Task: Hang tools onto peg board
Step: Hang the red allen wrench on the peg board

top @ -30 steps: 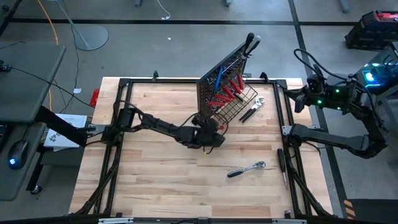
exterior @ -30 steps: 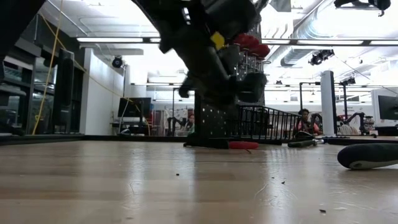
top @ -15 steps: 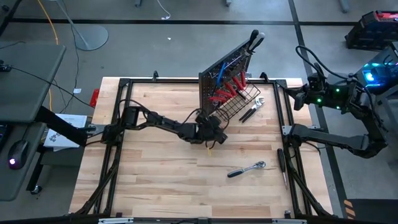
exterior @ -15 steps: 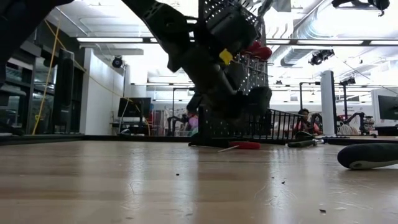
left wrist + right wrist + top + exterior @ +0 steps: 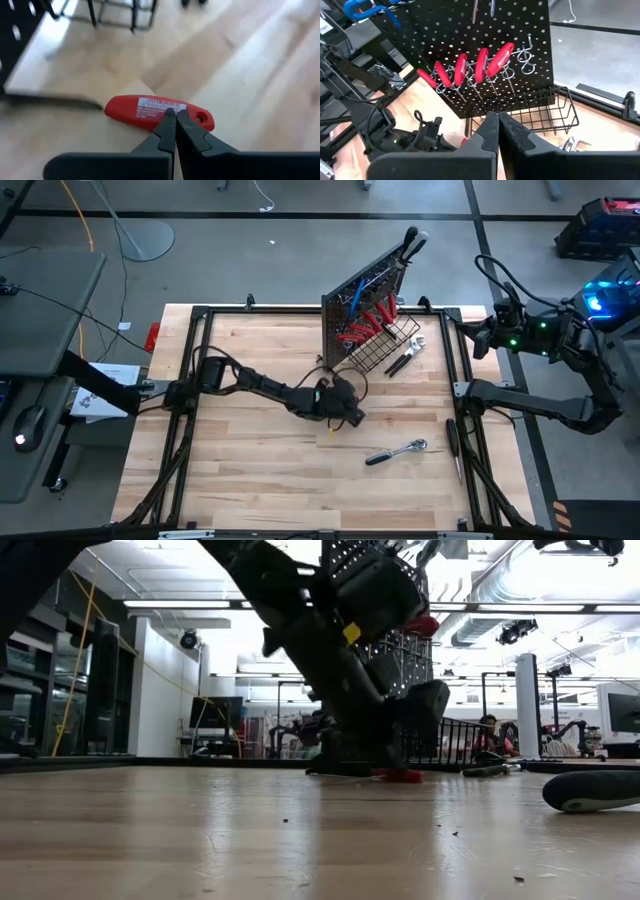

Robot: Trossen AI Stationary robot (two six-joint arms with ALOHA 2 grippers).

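The left hand [image 5: 340, 406], fingers pressed together, is hovering over a red-handled screwdriver [image 5: 157, 112] lying on the tabletop [image 5: 250, 470] just before the peg board [image 5: 360, 310] near the far edge. The right hand [image 5: 497, 122], fingers pressed together, is waiting above the right edge.

The peg board [image 5: 365, 305] stands at the tabletop's [image 5: 250, 470] far edge, a basket [image 5: 388, 348] at its base, a ratchet [image 5: 397, 451] lying well in front.
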